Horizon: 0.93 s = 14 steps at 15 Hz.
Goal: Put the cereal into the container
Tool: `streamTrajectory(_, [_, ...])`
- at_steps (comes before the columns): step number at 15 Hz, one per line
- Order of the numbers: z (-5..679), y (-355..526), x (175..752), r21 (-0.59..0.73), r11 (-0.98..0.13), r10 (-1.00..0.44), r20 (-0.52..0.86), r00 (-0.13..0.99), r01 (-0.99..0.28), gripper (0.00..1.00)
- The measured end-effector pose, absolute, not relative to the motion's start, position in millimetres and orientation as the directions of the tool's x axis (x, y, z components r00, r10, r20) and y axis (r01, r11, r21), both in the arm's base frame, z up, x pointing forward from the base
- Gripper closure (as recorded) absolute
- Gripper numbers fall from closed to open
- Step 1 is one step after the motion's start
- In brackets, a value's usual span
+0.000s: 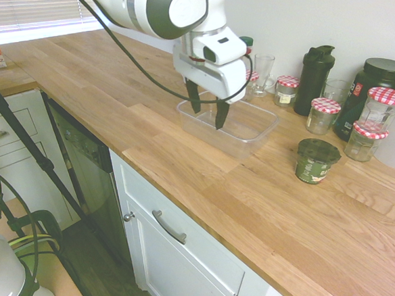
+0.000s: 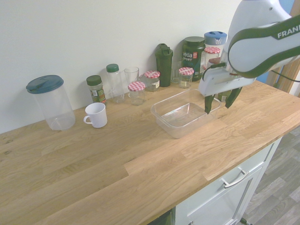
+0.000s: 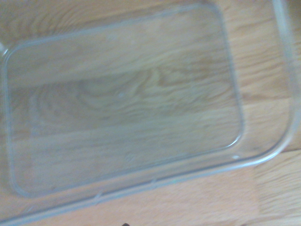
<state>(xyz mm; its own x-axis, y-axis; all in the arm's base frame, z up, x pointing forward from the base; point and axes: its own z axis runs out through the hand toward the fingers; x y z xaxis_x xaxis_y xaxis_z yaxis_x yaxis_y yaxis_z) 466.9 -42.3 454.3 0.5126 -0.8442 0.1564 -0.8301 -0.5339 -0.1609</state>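
The gripper [image 1: 209,110] is seen with its two dark fingers spread wide apart, and nothing is held between them. It hangs above the container [image 1: 251,139], with the fingertips pointed downward over the tub's interior; no contact with the plastic can be made out in either exterior view. From the opposite side, the gripper [image 2: 219,102] appears over the tub's far end, close to the rim of the container [image 2: 174,125].

In the wrist view, the container [image 3: 263,155] fills nearly the whole picture: a clear floor with rounded corners is seen, and the wood grain of the countertop [image 3: 197,197] shows through it. Nothing lies inside the tub.

The cereal [image 1: 316,160] is stood upright on the countertop [image 1: 186,176], outside the container and well apart from the gripper, towards the end of the counter where the jars are gathered. It is untouched, with its dark lid in place.

Behind it, along the wall, glass jars with red-checked lids [image 1: 387,107] are grouped, with a tall black shaker bottle [image 1: 313,80] and a drinking glass [image 1: 263,72] beside them. In the second exterior view, a white mug [image 2: 96,115] and a large clear canister with a blue lid [image 2: 50,102] are set further along the counter, well apart from the tub.
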Motion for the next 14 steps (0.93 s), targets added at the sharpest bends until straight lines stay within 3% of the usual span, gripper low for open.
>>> streamTrajectory(8, [449.0,-182.9,495.1,-0.187,-0.369,-0.924,0.178,0.338,-0.911,0.0])
streamTrajectory(14, [407.5,-224.1,511.4,-0.176,-0.334,-0.935,0.188,0.301,-0.926,0.0])
